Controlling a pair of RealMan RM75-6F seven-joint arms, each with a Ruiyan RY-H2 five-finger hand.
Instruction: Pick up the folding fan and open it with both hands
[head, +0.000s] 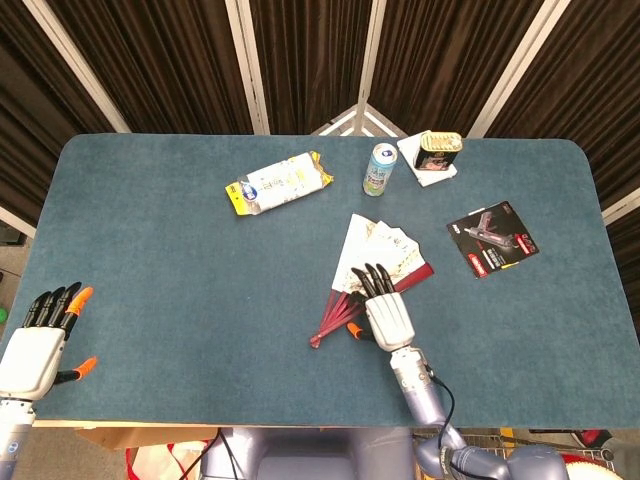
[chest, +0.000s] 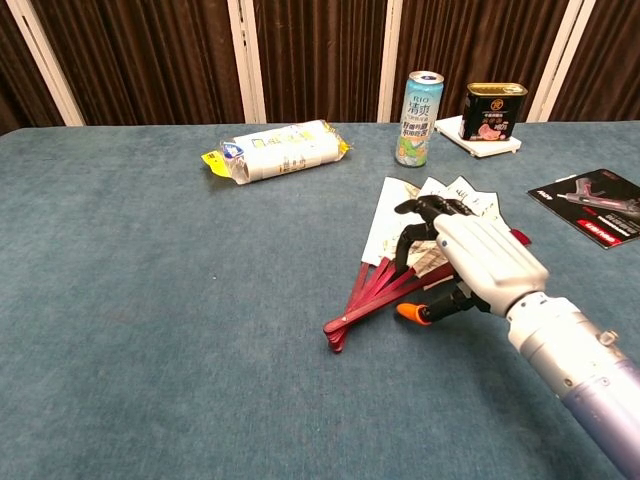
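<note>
The folding fan (head: 362, 250) lies partly spread on the blue table, its white paper leaf (chest: 398, 212) pointing away and its red ribs (chest: 362, 297) meeting at a pivot toward the front left. My right hand (head: 385, 314) hangs over the fan's right half where ribs meet paper. Its dark fingers (chest: 418, 212) curl down onto the leaf, and the orange-tipped thumb sits beside the ribs, holding nothing. In the chest view the same right hand (chest: 480, 262) covers part of the fan. My left hand (head: 36, 342) is open at the table's front left corner, far from the fan.
A snack packet (head: 278, 183) lies at the back left of the fan. A drink can (head: 379, 168) and a tin (head: 438, 150) on a white plate stand behind it. A black and red tool package (head: 492, 238) lies to the right.
</note>
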